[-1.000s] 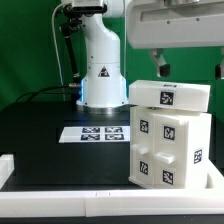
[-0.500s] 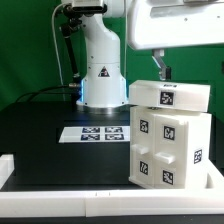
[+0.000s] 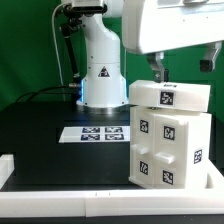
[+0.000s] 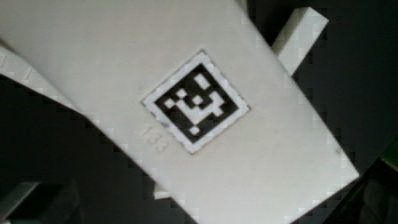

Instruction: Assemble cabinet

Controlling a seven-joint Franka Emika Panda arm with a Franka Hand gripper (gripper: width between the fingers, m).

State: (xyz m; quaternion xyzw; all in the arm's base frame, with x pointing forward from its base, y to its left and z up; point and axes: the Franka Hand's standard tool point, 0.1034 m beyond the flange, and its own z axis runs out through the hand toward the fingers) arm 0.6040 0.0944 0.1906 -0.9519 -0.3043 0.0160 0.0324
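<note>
The white cabinet body [image 3: 170, 147] stands upright at the exterior view's right, its front covered in square tags. A white top panel [image 3: 168, 95] with tags on its top and front lies flat across it. My gripper [image 3: 183, 66] hangs just above that panel, open and empty, with one dark finger [image 3: 160, 68] near the panel's far edge. In the wrist view the tagged panel [image 4: 214, 110] fills the frame from close up. A dark fingertip [image 4: 22, 205] shows at one corner, apart from the panel.
The marker board [image 3: 100, 132] lies on the black table beside the cabinet body. The arm's white base [image 3: 100, 70] stands behind it. A long low white border rail [image 3: 60, 200] runs along the table's front and left edges.
The gripper has shifted slightly toward the exterior view's left. The cabinet body and panel have not moved.
</note>
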